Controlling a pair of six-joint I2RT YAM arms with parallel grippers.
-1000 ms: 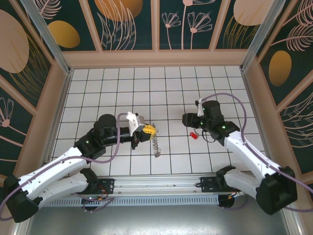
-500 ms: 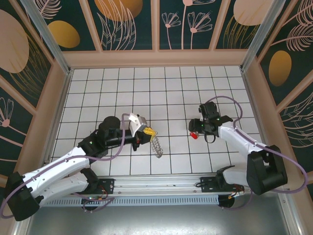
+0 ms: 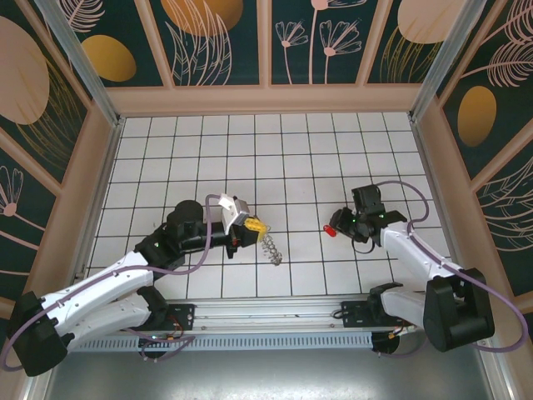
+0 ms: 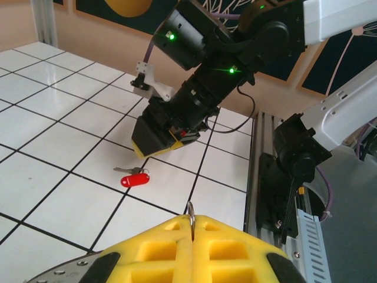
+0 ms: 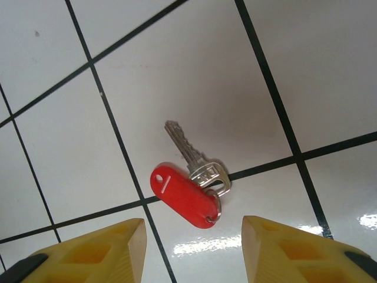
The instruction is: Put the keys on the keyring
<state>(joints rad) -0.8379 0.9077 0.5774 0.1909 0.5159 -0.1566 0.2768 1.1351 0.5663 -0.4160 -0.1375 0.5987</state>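
The keys (image 5: pixel 183 195) are one silver key on a small split ring with a red oval tag, lying flat across a tile line; they also show as a red spot (image 3: pixel 330 230) and further off (image 4: pixel 135 178). My right gripper (image 5: pixel 193 236) hovers over them, open, with a yellow fingertip on each side and nothing between; it is right of the keys (image 3: pixel 340 223). My left gripper (image 3: pixel 254 223) is shut on the keyring. A thin metal ring (image 4: pixel 191 213) stands pinched between its yellow pads (image 4: pixel 159 253), and the grey chain (image 3: pixel 271 248) dangles below.
The white tiled floor (image 3: pixel 250 150) is boxed in by beige walls (image 3: pixel 266 98). A metal rail (image 3: pixel 266 317) with both arm bases runs along the near edge. The right arm's dark wrist (image 4: pixel 200 88) reaches down close in front of my left gripper.
The right arm has folded back to the right and lower over the key, and its jaws have narrowed. The left gripper with the chain has come down slightly. The key has not moved.
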